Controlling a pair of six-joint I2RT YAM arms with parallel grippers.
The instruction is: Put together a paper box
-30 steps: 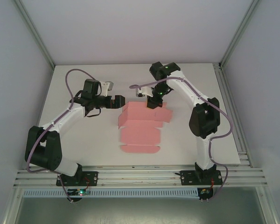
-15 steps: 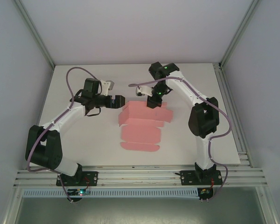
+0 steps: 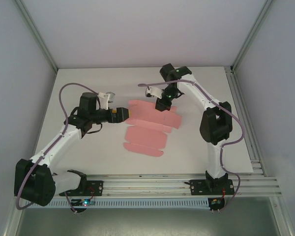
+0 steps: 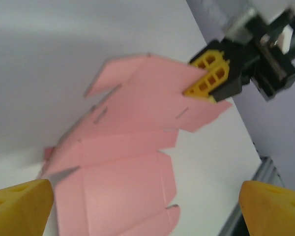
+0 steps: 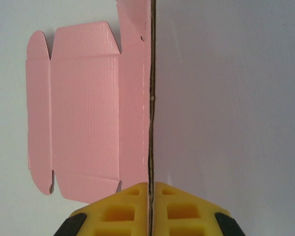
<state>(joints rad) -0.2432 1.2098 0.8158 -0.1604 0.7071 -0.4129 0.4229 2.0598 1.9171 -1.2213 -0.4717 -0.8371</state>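
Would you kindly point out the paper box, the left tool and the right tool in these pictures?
paper box [image 3: 146,135]: top external view, on its middle panel.
left tool [image 3: 121,114]: top external view, at its yellow fingertips.
right tool [image 5: 150,191]: right wrist view, between its pads pinching the box's edge.

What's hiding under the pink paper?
The creased pink card sheet lies on the white table, which shows all around it. The right gripper pinches its far end. Anything right under the sheet is covered, so I cannot tell.
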